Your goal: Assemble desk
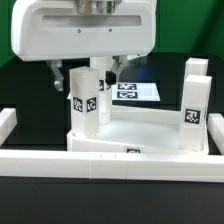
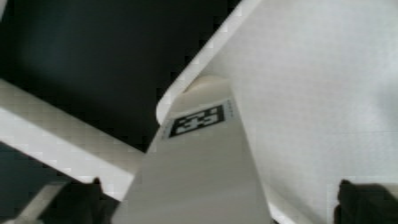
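Observation:
The white desk panel (image 1: pixel 150 128) lies flat in the middle of the exterior view with its raised rim up. Two white tagged legs (image 1: pixel 83 98) stand upright at its left end, close together, and two more legs (image 1: pixel 195 100) stand at its right end. My gripper (image 1: pixel 88 72) hangs over the left pair with a dark finger on each side. In the wrist view a tagged leg (image 2: pixel 199 150) runs between the fingers (image 2: pixel 64 203), with a gap on both sides. The gripper (image 2: pixel 214 205) is open and touches nothing that I can see.
Long low white border bars run along the front (image 1: pixel 100 160) and the exterior view's left (image 1: pixel 6 125); one also shows in the wrist view (image 2: pixel 54 130). The marker board (image 1: pixel 138 91) lies behind the panel on the black table.

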Available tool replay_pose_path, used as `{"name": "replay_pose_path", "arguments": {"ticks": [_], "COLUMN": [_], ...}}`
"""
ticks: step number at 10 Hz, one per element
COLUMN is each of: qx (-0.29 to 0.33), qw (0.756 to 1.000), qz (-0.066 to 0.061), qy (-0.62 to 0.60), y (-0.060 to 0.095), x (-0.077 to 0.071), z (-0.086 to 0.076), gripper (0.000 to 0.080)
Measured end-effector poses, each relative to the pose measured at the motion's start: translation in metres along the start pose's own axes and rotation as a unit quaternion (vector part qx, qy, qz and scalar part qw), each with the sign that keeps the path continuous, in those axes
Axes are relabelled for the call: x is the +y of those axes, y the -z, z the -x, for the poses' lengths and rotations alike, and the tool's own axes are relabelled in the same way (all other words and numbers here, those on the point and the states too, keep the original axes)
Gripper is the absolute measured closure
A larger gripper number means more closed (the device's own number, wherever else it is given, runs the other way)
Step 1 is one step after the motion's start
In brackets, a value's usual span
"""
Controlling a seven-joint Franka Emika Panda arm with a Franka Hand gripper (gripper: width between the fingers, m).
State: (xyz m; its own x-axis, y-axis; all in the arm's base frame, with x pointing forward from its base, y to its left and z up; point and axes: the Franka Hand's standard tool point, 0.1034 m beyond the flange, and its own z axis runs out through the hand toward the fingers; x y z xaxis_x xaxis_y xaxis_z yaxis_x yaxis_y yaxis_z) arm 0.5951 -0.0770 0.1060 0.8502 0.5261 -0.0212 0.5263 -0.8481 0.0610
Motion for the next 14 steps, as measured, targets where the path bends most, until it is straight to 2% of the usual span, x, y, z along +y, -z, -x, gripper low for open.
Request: {"name": "replay_pose_path", "arguments": {"ticks": [3, 5, 8, 10, 11, 12, 14], "qx": [0.0, 0.0, 0.0, -0.007, -0.013, -0.018, -0.022], "qw": [1.0, 1.0, 1.0, 0.993, 0.986, 0.977, 0.941], "qz": [0.0, 0.0, 0.0, -0.021, -0.024, -0.034, -0.047], "qy": [0.029, 0.028, 0.017, -0.115, -0.167, -0.21, -0.335], "y": [-0.0003, -0.0003, -0.0003, 0.0, -0.0003, -0.0008, -0.0016], "x": [0.0017, 0.0017, 0.0019, 0.0028, 0.0039, 0.0047, 0.0052], "z": [0.0014, 0.0014, 0.0016, 0.0029, 0.0014, 0.0018, 0.0022], "gripper": [0.0162, 0.0513, 0.0511, 0.0511, 0.0511, 0.0511, 0.051]}}
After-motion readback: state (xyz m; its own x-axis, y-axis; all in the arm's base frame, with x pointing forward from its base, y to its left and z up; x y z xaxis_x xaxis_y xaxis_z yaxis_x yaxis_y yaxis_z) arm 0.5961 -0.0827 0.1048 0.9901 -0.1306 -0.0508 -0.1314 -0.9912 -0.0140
